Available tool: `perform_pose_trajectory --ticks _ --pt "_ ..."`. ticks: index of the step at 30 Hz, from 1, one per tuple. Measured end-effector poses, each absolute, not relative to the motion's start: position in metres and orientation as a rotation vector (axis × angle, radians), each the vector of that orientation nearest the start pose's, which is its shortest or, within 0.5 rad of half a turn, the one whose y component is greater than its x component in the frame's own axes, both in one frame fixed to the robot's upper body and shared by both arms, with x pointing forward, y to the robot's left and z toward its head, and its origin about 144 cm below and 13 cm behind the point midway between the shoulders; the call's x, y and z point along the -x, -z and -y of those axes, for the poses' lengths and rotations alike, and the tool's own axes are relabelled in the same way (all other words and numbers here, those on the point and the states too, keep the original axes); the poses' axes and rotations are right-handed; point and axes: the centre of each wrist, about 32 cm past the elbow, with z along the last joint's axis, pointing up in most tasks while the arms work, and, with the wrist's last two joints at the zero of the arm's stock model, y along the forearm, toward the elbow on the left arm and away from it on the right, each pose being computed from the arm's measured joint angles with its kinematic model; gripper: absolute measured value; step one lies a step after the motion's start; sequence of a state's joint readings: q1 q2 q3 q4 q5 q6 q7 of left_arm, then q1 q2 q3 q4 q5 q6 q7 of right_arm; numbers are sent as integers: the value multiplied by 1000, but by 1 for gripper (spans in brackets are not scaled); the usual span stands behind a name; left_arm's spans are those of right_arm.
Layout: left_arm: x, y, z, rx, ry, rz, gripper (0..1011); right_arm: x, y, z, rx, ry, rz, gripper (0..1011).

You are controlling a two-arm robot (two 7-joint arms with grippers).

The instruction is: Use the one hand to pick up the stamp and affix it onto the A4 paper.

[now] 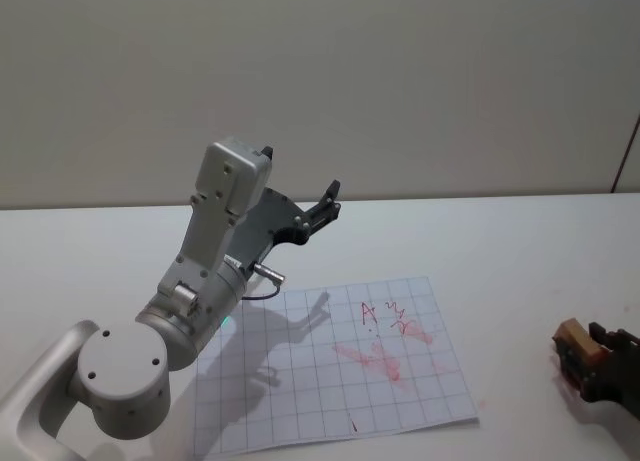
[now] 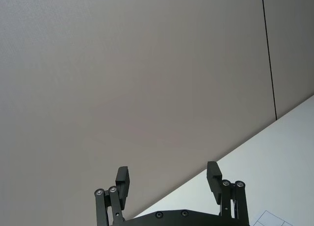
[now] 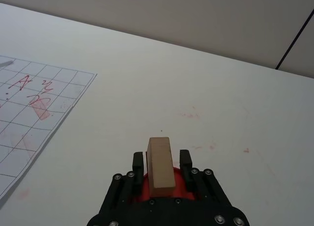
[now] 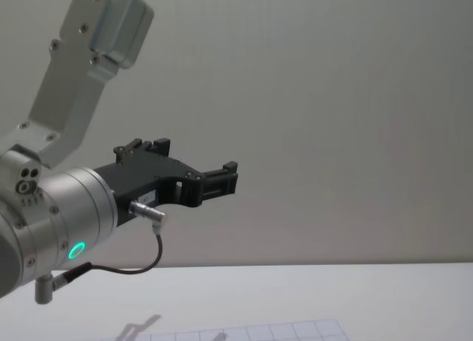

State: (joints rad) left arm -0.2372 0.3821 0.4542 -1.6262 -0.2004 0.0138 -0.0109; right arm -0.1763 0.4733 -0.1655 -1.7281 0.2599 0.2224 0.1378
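Observation:
The stamp (image 3: 160, 164) is a light wooden block on a red base, and my right gripper (image 3: 162, 160) is closing on it, a black finger on each side. In the head view the stamp (image 1: 573, 337) and right gripper (image 1: 592, 359) sit at the table's right edge, well to the right of the A4 paper (image 1: 320, 381). The white gridded sheet carries red stamp smears and red scribbles. My left gripper (image 1: 330, 203) is raised high above the paper's far left part, open and holding nothing; its open fingers (image 2: 122, 177) point at the wall.
The white table (image 1: 520, 251) runs back to a plain grey wall. Faint red smudges mark the table (image 3: 191, 114) beyond the stamp. The raised left arm (image 4: 81, 208) casts a shadow on the paper's left half.

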Motion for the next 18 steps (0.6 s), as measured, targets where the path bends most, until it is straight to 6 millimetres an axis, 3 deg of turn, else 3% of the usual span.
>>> perform_pose_trajectory --ticks 8,18 --pt "-492 -1204 -198 -61 -1124 268 1001 -405 -1140 293 381 1207 -105 248" --pt "-492 -1204 -198 -61 -1124 268 1001 -406 -1142 293 360 1202 -84 219"
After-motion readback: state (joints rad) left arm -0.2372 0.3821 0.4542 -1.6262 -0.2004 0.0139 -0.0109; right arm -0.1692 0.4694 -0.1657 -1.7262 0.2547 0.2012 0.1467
